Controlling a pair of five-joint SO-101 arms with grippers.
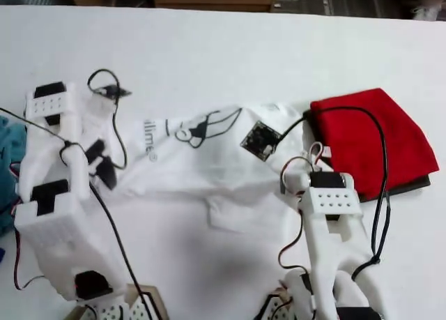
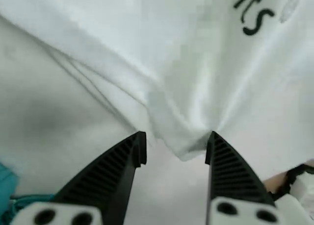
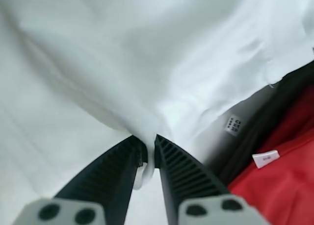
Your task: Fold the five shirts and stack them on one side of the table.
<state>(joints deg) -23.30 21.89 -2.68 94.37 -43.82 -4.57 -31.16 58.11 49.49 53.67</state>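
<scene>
You are working over a white bench (image 1: 209,41), and the white printed shirt (image 1: 209,160) is lying across its middle because it is the one you are folding. It is bunching into a ridge between the two arms. The red shirt (image 1: 369,135) is sitting folded on a dark folded shirt (image 1: 411,186) at the right side, touching the white shirt's edge. I am reading that pile as the stack you are building. A teal shirt (image 1: 7,146) is waiting, crumpled, at the left edge, apparently kept aside for a later turn.

Your left arm is leaning in from the left with its wrist pitching down toward the bench. The left end effector (image 2: 175,149) is standing wide open, with a fold of the white shirt poking between its tips but not clamped. Your right arm is reaching in from the near edge beside the red shirt. The right end effector (image 3: 148,154) is pinching a tuck of white fabric, its jaws nearly together.
</scene>
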